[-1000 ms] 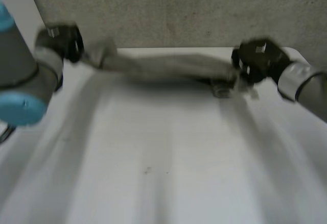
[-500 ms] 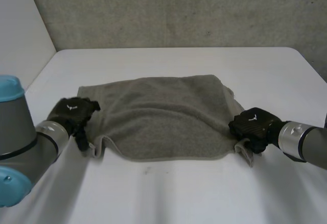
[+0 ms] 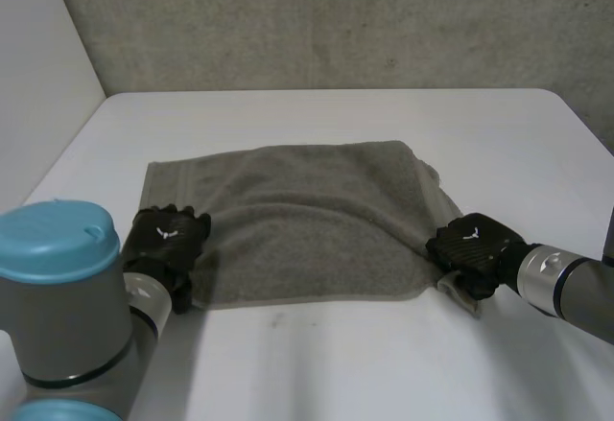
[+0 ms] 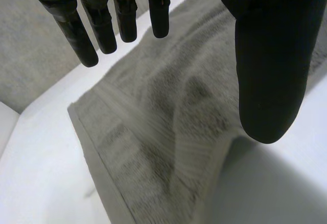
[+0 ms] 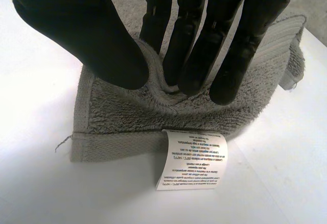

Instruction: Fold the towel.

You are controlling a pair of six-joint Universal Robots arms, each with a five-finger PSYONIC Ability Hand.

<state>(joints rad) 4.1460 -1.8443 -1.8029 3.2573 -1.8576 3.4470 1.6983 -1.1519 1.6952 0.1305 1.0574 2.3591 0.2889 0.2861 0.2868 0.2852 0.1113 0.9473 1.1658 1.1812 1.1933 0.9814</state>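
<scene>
Grey terry towel (image 3: 307,220), ribbed border, laid roughly rectangular on smooth white table (image 3: 336,363), left hand (image 3: 168,239) spread over near-left corner, nothing gripped, right hand (image 3: 475,246) pinched on near-right corner ridge, white printed label (image 5: 191,158) exposed

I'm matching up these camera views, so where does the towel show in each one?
Head view: towel spread mid-table between left hand and right hand.
Left wrist view: beneath the open left hand.
Right wrist view: its corner pinched by the right hand.
Shared landmark: white table.
</scene>
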